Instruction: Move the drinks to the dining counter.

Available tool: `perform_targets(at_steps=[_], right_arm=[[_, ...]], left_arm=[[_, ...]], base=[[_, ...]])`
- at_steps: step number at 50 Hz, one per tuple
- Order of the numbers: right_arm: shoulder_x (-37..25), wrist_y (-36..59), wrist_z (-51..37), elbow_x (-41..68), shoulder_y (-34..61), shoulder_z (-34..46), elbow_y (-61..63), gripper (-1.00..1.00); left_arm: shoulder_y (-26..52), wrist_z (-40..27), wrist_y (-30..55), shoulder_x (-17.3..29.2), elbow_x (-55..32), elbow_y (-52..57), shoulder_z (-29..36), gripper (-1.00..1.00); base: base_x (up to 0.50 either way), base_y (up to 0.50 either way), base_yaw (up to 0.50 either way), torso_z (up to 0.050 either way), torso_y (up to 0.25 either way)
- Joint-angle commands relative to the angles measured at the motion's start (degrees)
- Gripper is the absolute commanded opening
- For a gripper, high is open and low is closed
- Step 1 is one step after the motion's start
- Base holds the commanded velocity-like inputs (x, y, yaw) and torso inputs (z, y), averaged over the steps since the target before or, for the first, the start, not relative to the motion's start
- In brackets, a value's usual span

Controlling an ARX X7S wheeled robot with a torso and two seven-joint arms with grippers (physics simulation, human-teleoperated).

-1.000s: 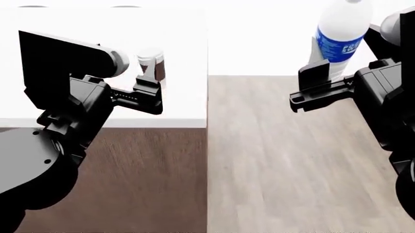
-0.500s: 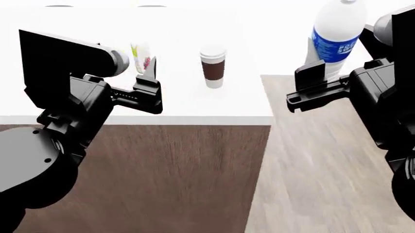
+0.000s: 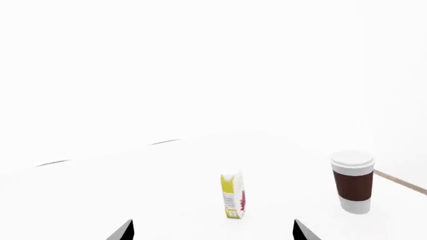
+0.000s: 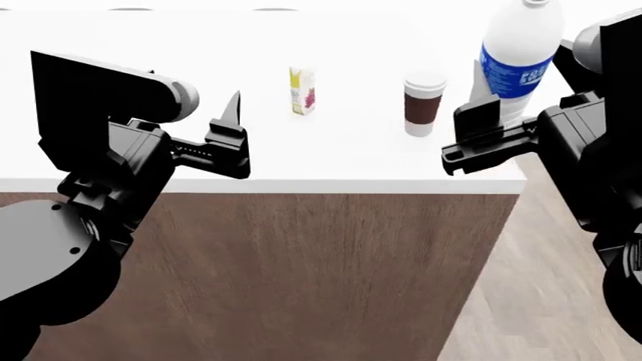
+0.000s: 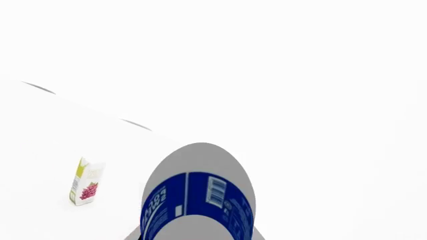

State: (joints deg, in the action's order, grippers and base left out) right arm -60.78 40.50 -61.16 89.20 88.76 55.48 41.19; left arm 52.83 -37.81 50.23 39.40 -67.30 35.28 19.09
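- The left gripper (image 4: 233,120) hangs over the near left part of the wide white worktop (image 4: 120,162) with its smooth brown wood front; the black arm reaches forward from the robot's left shoulder, wrist about level.
- Its jaws stand wide apart and hold nothing; in the left wrist view only two dark fingertips (image 3: 123,231) show, with bare worktop between them.
- The right gripper (image 4: 492,124) is raised at the worktop's right end, forearm coming in from the right edge of the head view.
- Its jaws are closed around the lower body of the clear plastic bottle with a blue label (image 4: 519,56), which stands upright in the grip, above the surface, its cap at the top edge of the view. In the right wrist view the bottle (image 5: 199,200) fills the near foreground.
- The small white carton with yellow-green print (image 4: 302,90) stands upright on the worktop, far of the left gripper and clear of it.
- The brown paper coffee cup with a white lid (image 4: 422,103) stands upright to the carton's right, apart from it, just left of the held bottle.
- Pale wood floor (image 4: 561,301) shows right of the counter.
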Motion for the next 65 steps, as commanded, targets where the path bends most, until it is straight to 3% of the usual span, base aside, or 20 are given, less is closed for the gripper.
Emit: perform_targets(at_steps=[1, 25, 50, 65], right_arm=[[0.09, 0.41, 0.21, -1.10, 0.16, -0.73, -0.16, -1.00], [0.67, 1.02, 0.86, -2.20, -0.17, -0.45, -0.19, -1.00], [0.91, 0.49, 1.52, -2.84, -0.88, -0.68, -0.37, -1.00], [1.10, 0.36, 1.03, -3.35, -1.01, -0.89, 0.31, -1.00]], left_arm=[[0.03, 0.16, -0.19, -0.02, 0.11, -0.28, 0.17, 1.00], [-0.67, 0.60, -0.93, 0.14, 0.78, -0.54, 0.56, 1.00], [-0.22, 0.43, -0.90, 0.23, 0.44, -0.55, 0.79, 1.00], [-1.15, 0.52, -1.54, 0.62, 0.62, -0.63, 0.64, 1.00]], base=[[0.00, 0.50, 0.00, 0.000, 0.000], [0.08, 0.50, 0.00, 0.000, 0.000], [0.29, 0.50, 0.00, 0.000, 0.001], [0.34, 0.28, 0.00, 0.000, 0.002]])
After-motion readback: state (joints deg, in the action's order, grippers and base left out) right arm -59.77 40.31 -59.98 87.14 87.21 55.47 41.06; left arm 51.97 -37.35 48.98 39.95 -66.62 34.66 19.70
